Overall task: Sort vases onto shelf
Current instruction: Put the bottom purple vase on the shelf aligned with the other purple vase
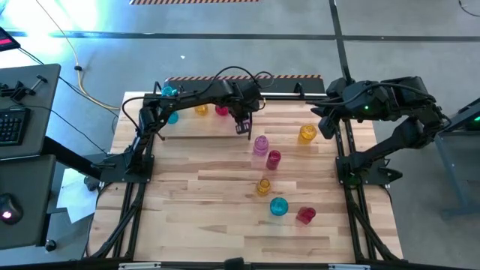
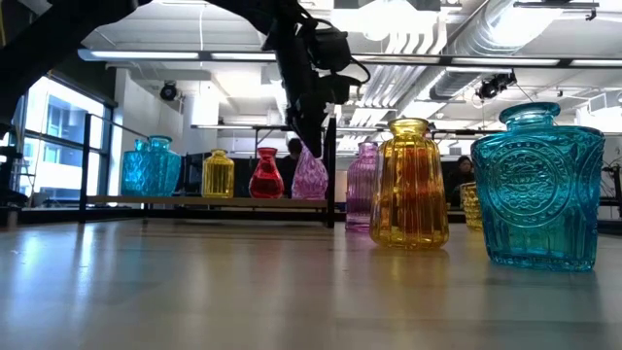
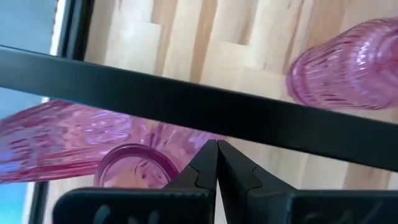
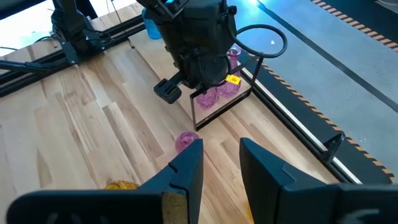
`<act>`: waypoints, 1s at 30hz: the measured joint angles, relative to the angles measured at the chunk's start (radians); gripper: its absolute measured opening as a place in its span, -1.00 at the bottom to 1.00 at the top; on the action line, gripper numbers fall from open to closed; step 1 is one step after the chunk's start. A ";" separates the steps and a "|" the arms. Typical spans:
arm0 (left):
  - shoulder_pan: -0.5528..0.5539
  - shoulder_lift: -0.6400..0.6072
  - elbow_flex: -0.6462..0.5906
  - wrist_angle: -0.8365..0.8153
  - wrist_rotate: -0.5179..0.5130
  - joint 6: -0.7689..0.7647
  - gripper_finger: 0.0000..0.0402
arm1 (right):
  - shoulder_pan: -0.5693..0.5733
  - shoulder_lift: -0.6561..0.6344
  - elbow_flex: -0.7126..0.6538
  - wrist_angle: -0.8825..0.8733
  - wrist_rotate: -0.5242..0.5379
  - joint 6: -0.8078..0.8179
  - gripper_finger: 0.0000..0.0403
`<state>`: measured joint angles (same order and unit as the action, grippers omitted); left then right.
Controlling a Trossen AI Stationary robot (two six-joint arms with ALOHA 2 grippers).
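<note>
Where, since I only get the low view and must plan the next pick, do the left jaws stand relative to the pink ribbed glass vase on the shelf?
Observer: The left gripper, jaws shut and empty, is just beside the mouth of the pink ribbed glass vase, inside the black-rod shelf.
Operator: And the right arm?
Observer: The right gripper waits, jaws open, at the table's right rear near a yellow bulbous glass vase.
Operator: How many are off the shelf?
Observer: The high view shows six loose vases.
</note>
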<state>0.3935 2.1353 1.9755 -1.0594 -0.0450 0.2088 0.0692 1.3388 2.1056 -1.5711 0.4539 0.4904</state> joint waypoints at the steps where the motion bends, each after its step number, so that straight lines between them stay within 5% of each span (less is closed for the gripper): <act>1: 0.000 0.000 0.000 -0.002 0.009 -0.007 -1.00 | 0.000 0.000 0.000 0.000 0.000 0.003 -0.57; 30: -0.035 0.026 0.001 -0.046 0.031 -0.042 -1.00 | 0.000 0.000 0.000 0.008 -0.021 0.033 -0.57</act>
<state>0.3582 2.1618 1.9762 -1.1057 -0.0142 0.1671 0.0692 1.3388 2.1056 -1.5629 0.4332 0.5236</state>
